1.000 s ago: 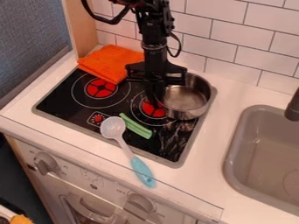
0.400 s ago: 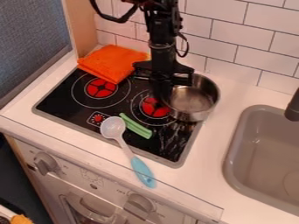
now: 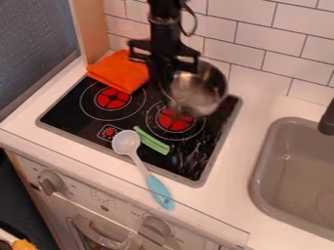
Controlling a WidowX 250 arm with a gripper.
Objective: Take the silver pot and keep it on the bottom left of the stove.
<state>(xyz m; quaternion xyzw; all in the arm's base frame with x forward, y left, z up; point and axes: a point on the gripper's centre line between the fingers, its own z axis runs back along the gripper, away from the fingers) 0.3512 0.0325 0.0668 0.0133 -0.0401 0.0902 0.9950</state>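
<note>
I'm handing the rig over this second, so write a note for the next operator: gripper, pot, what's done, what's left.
Gripper: shut on the left side of the silver pot.
Pot: held tilted above the back right of the stove.
Done: pot grasped and off the stove.
Left: bring it to the stove's bottom left, level it, set it down, let go.
Watch: the spoon has its bowl by the control dial at the front left, with the green piece just right of it; the pot could land on them.

The stove (image 3: 68, 115) lies left of sink (image 3: 258, 177), cloth (image 3: 117, 71) behind spoon (image 3: 154, 184).
</note>
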